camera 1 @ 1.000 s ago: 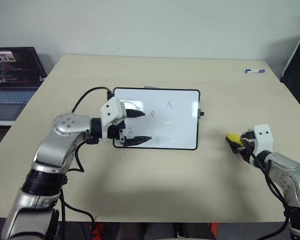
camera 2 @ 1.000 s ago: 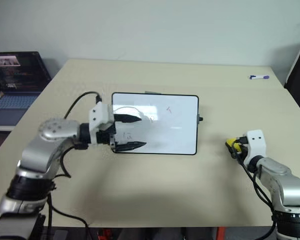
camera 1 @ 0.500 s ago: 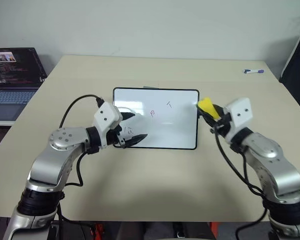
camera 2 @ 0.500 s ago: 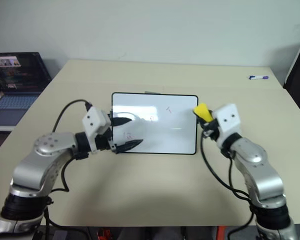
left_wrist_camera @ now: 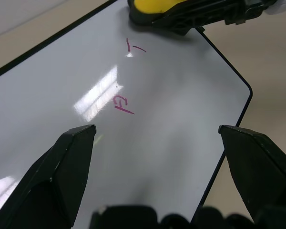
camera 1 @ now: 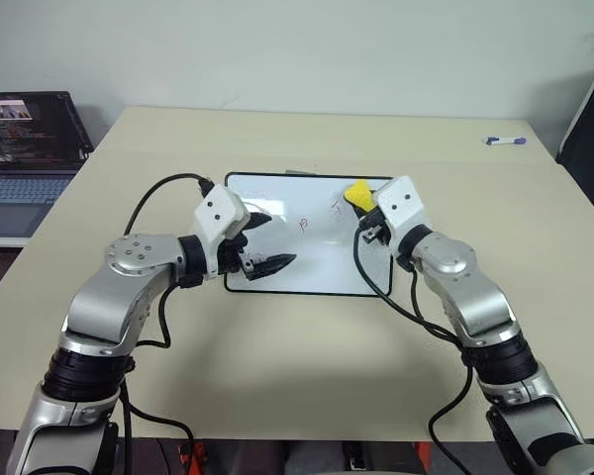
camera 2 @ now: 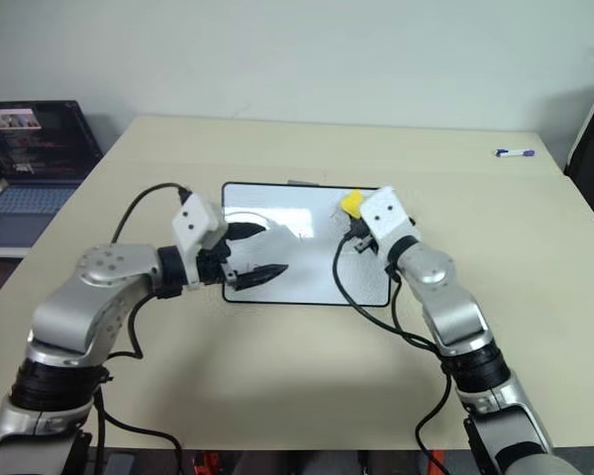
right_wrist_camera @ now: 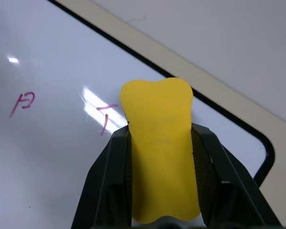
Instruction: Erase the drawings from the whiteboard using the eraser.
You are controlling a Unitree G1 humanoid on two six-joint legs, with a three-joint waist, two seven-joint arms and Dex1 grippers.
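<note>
Small white glossy whiteboard with thin black frame [camera 1: 312, 267], pink marker scribble like a "P" or "13" [camera 1: 303, 225] near its middle, pink "T"-like mark [right_wrist_camera: 105, 119] beside it toward the far right corner, laptop screen text unreadable

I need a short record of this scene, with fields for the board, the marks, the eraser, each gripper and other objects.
whiteboard: whiteboard lies flat on the table
drawings: two pink drawings remain, unerased
eraser: yellow eraser over the board's far right corner, beside one mark
right gripper: right gripper shut on the eraser
left gripper: left gripper open over the board's left part, holding nothing
others: laptop at the left; marker pen at the table's far right
</note>
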